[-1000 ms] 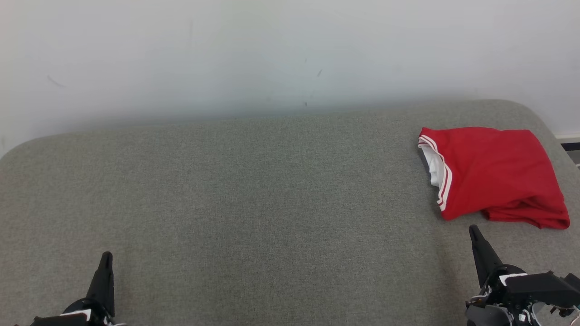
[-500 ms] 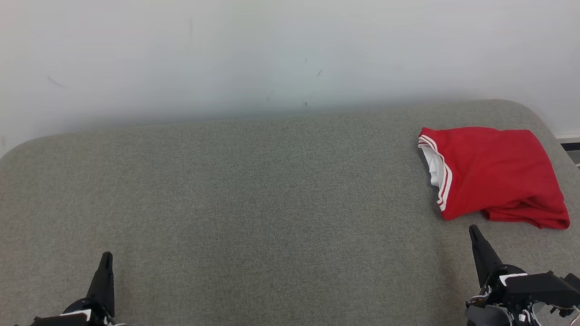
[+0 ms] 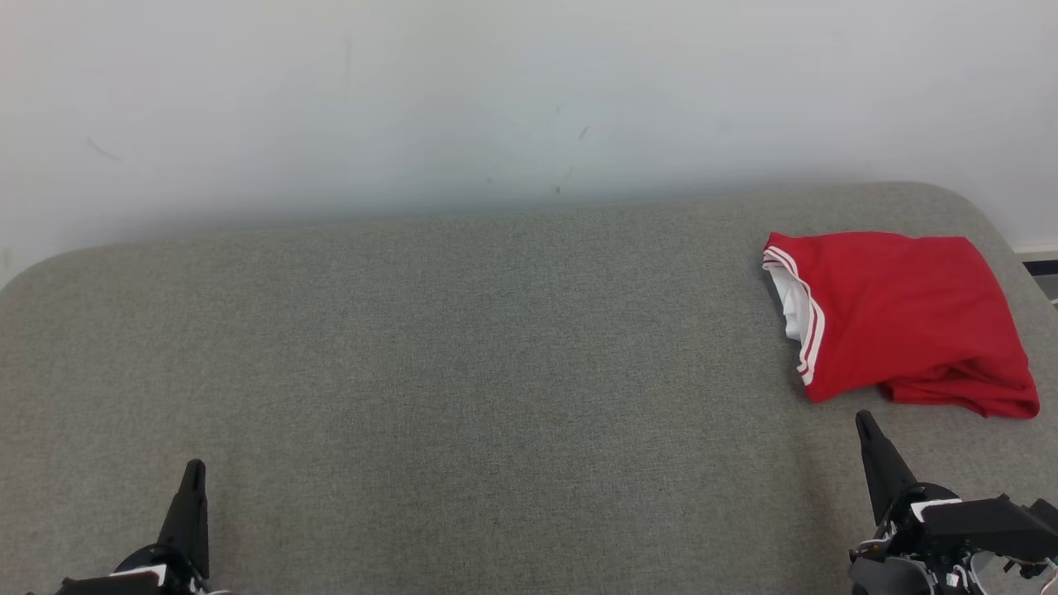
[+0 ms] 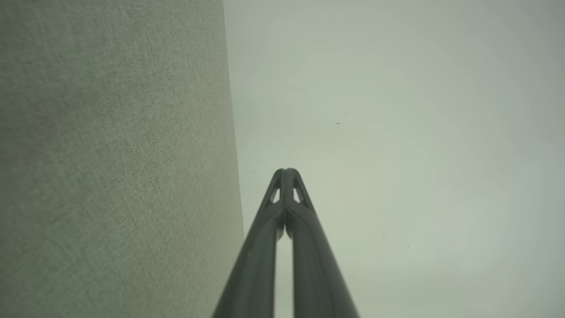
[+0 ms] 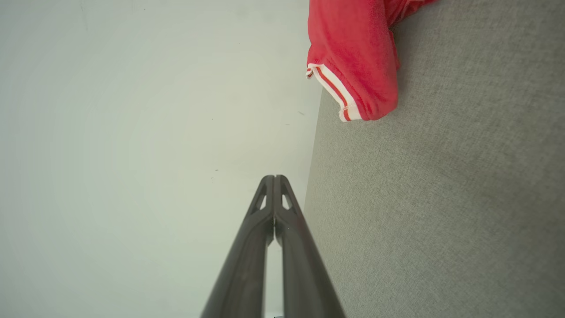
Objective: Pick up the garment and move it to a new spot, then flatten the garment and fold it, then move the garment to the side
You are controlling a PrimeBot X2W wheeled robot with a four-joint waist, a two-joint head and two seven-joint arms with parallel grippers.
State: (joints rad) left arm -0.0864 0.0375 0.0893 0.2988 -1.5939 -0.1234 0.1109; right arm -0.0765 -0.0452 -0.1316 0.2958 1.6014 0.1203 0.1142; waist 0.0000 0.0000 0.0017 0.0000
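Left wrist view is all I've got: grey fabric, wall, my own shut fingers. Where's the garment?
Observer: In the head view the red garment lies bundled at the far right of the grey upholstered surface.
Operator: Is anything holding it?
Observer: No. The right gripper is shut and empty, just short of the garment's near edge and apart from it.
Operator: Any edge to aim for?
Observer: A white-and-red striped hem runs along the side that faces the robot's left, with white lining showing inside it.
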